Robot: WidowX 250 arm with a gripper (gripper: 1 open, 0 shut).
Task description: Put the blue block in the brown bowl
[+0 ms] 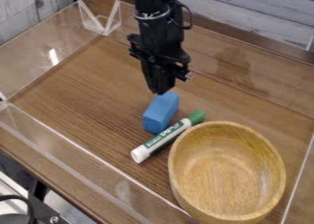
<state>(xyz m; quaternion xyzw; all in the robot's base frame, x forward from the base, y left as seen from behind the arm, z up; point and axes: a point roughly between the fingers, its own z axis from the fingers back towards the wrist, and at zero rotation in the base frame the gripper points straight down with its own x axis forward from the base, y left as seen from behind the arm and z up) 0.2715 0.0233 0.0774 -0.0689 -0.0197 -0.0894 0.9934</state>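
Claw (pixel 161 88) tips above blue block (pixel 160 112)

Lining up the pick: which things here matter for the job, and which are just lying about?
Job: blue block, brown bowl, gripper above the block, not yet holding it.
Lying about: white-and-green marker beside the block, clear stand at the back.

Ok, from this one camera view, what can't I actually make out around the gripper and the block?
- Black gripper: this one I can make out, fingers drawn together.
- Gap between fingertips and small blue rectangular block: the single view gives no depth.
- Large round light-brown wooden bowl: nothing cut off, whole rim inside the frame.
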